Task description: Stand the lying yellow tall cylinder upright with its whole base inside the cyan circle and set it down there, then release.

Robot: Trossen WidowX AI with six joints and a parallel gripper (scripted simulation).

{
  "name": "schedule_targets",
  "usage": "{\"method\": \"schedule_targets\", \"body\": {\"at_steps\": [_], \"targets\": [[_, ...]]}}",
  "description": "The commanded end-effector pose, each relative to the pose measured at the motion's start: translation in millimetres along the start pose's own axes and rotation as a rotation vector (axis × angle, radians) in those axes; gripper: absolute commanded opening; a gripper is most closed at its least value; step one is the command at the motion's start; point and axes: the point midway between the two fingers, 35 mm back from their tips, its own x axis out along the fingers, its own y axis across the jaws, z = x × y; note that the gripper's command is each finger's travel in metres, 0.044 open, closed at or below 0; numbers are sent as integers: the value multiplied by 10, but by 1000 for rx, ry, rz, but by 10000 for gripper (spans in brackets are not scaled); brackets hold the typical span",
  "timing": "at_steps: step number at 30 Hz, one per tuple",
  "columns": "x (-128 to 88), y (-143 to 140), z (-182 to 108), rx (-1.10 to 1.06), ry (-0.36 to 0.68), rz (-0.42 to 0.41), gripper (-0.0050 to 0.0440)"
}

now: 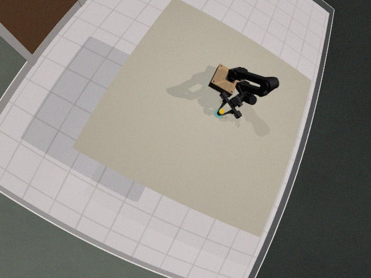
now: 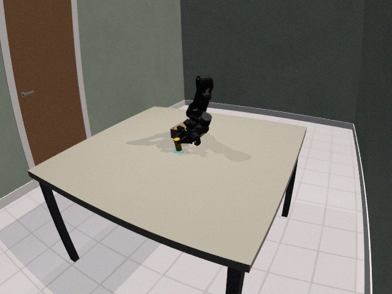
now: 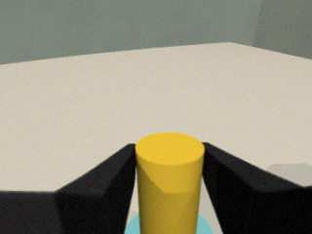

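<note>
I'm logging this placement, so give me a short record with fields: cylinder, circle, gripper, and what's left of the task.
cylinder: yellow tall cylinder, held in the gripper, leaning a little
circle: cyan circle, showing around the cylinder's base; base seems inside it, though the rim is partly hidden
gripper: gripper closed on the cylinder, fingers pressing on both sides of the cylinder
left to do: straighten the cylinder and set it down in the circle, then release and withdraw

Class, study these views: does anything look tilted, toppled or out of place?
Yes, one thing is tilted a little. The yellow tall cylinder is held leaning a little at the cyan circle, with the black gripper fingers close on either side.
</note>
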Motion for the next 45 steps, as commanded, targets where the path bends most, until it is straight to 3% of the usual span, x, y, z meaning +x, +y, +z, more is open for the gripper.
{"method": "schedule_targets", "body": {"at_steps": [1,8,18,24,45], "targets": [[7,5,4,1,-1,0,249],[7,5,4,1,-1,0,400],[17,29,11,5,-2,0,400],[-83,62,276,1,-30,19,400],[-152,95,465,-8,-46,31,400]]}}
